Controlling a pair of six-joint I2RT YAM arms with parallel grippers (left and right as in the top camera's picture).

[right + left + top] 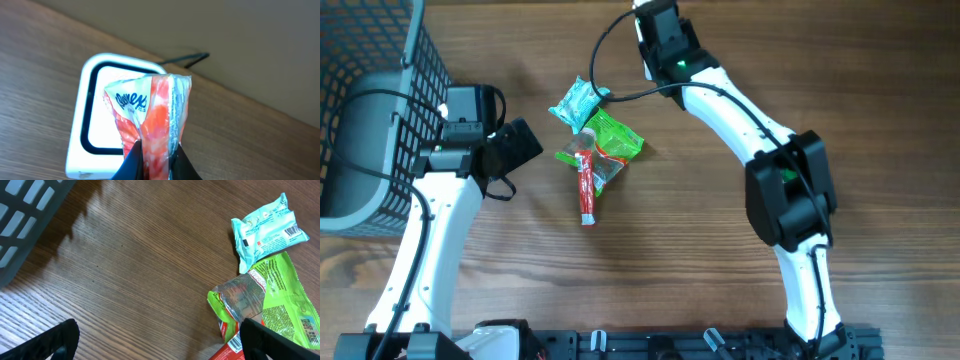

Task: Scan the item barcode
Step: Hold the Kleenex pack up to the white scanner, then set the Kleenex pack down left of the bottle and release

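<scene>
1. At the far left of the overhead view, a dark grid-walled basket [415, 110] stands on the wooden table [700, 250]. What it holds cannot be made out.
2. Just beside the basket, the left gripper [515, 148] hovers over bare wood with its jaws spread wide and nothing between them. It takes no part in the scan.
3. In the middle of the table lies a small heap of waiting items. A teal packet [578, 100] is at the top, touching a crumpled green packet [615, 140]. A red stick packet [586, 192] pokes out below them.
4. At the upper right, the right gripper [155, 161] has its jaws pressed in on the lower end of a tissue pack [152, 115], pinching it.
5. The pack is held upright in the air, directly in front of a white scanner [85, 150] with a black-framed window. Whether the two touch cannot be told.
6. The pack is soft, glossy film in orange-red and white, with a blue brand name near its top. It is creased and squeezed narrow where the jaws hold it, so it probably gives easily.
7. No barcode shows on the side facing the wrist camera.
8. Progress, as a judgement: the pack has been picked up and brought to the scanner, so the task looks well along. Nothing shows that a scan has registered. The pack may need turning until its code faces the window.
</scene>
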